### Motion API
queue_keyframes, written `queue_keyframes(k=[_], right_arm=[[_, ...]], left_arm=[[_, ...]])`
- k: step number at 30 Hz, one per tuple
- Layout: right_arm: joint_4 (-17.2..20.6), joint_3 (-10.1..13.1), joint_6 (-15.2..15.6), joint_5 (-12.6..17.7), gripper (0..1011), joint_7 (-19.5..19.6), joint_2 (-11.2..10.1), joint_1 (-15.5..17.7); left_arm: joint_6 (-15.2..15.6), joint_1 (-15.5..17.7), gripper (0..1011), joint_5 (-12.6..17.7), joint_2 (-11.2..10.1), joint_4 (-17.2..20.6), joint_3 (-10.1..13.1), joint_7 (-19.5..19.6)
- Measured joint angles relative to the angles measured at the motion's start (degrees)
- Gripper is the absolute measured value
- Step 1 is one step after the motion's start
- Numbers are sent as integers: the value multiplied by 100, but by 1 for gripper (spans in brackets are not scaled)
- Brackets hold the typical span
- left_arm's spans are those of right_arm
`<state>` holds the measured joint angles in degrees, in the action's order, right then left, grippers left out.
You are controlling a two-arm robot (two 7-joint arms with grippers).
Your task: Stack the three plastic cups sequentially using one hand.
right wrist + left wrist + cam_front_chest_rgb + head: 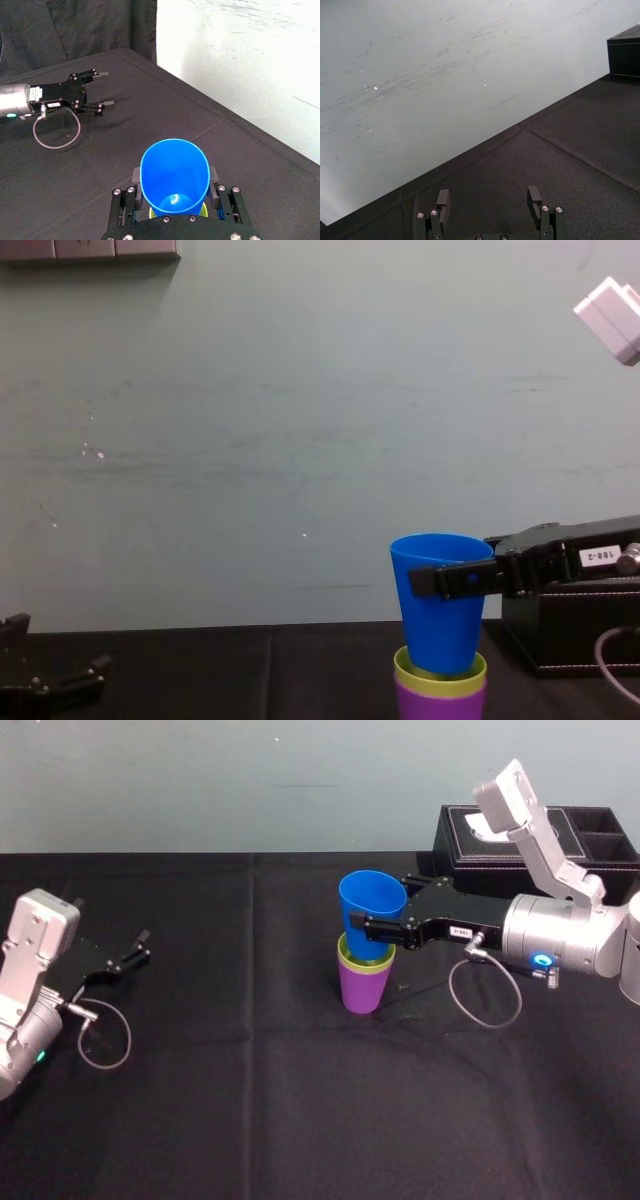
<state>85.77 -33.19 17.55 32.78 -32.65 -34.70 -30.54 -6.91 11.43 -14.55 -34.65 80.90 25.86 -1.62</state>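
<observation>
My right gripper (372,932) is shut on the blue cup (372,903), one finger on each side just below the rim. The blue cup leans slightly, and its base dips into the yellow-green cup (349,960), which is nested in the purple cup (362,990) standing mid-table. In the chest view the blue cup (440,590) rises well above the yellow-green rim (440,673) and the purple cup (440,704). The right wrist view looks down into the blue cup (175,167). At the table's left my left gripper (143,947) rests open and holds nothing.
A black tissue box (500,855) stands at the back right, behind my right arm, and shows in the chest view (570,640). Black cloth covers the table (250,1120). A pale wall runs along the far edge.
</observation>
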Motion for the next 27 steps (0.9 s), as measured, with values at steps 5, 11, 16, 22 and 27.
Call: queue_keyframes(k=[5,11,16,22,27], right_arm=[[-9,-10,-3,-23,728,-17,10,15],[-18,-14,-2,-33,728,-25,14,24],[-18,-14,0,-33,728,-25,13,26],[-18,-13,1,-33,728,-24,11,26],[-16,-12,1,-33,728,-23,9,26]], left_arm=[[0,0,1012,0,0,0,0,0],[0,0,1011,0,0,0,0,0],[0,0,1011,0,0,0,0,0],[0,0,1011,0,0,0,0,0],[0,0,1011,0,0,0,0,0]])
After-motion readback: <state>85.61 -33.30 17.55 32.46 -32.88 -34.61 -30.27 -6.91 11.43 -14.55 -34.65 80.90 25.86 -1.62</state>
